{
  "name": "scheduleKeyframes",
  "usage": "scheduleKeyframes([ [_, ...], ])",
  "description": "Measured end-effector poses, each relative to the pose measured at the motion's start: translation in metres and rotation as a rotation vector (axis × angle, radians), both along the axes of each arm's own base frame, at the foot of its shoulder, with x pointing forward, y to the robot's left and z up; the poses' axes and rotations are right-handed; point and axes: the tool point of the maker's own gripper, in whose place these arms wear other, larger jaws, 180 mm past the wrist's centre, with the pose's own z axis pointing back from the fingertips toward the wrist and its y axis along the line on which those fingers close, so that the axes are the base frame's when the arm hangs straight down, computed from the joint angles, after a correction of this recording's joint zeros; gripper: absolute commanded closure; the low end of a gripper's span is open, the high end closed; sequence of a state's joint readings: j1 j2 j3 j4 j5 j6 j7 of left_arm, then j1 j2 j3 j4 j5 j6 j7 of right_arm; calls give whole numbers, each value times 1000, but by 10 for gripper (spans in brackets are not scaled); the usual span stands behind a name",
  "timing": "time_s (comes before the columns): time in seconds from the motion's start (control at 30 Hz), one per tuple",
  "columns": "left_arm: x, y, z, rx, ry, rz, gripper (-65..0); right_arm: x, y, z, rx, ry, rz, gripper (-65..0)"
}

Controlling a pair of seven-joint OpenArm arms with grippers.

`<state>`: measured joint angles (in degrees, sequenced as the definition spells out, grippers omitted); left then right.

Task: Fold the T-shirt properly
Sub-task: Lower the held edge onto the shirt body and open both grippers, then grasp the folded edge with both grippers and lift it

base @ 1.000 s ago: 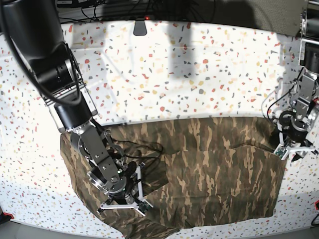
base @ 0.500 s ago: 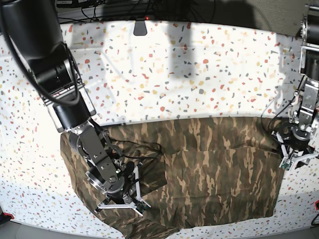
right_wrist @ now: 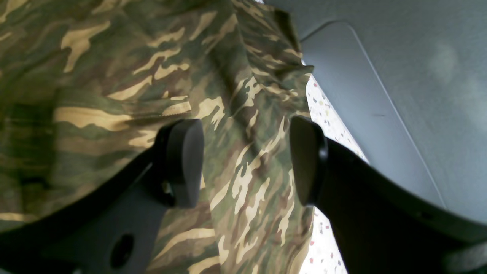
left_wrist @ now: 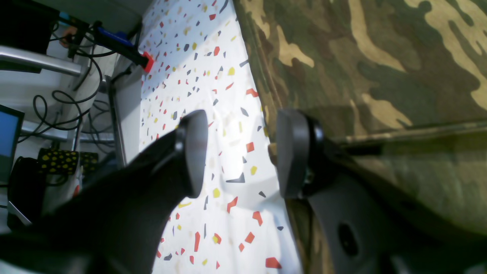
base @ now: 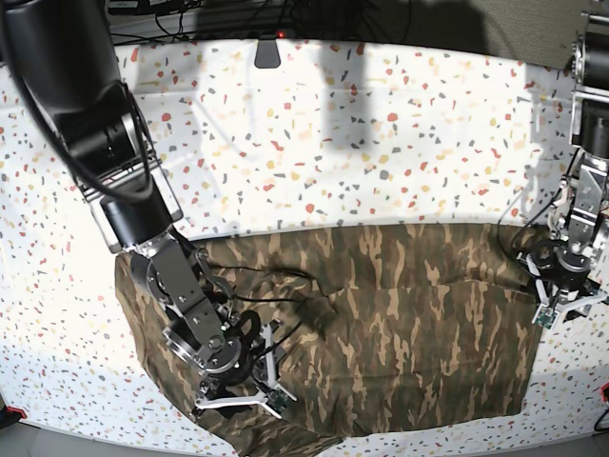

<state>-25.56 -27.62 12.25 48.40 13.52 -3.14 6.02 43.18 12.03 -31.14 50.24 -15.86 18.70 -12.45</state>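
The camouflage T-shirt lies spread across the near half of the speckled table, with a folded layer over its right part and a small bump near the middle. My right gripper hovers over the shirt's near left part. Its jaws stand apart in the right wrist view, gripper open above the cloth and holding nothing. My left gripper sits at the shirt's right edge. In the left wrist view it is open, one finger over bare table, the other over the shirt.
A small black fixture sits at the table's far edge, with cables behind it. Beyond the table's side edge, the left wrist view shows cables and a monitor. The shirt's near left corner reaches the table's front edge.
My right gripper has opened and let go of the cloth it held. The lifted flap has dropped and settled into a small bump. My left gripper has shifted slightly off the shirt's edge.
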Motion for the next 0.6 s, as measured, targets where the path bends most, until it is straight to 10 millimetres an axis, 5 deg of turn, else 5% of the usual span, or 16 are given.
scheduleKeyframes([
  [0.37, -22, -2, -34, -429, 111, 243, -284, -15, -1, -25, 257, 219, -134, -361],
  [0.6, -16, -11, -15, -406, 84, 206, -284, -25, -49, -44, 448, 255, -306, -361],
])
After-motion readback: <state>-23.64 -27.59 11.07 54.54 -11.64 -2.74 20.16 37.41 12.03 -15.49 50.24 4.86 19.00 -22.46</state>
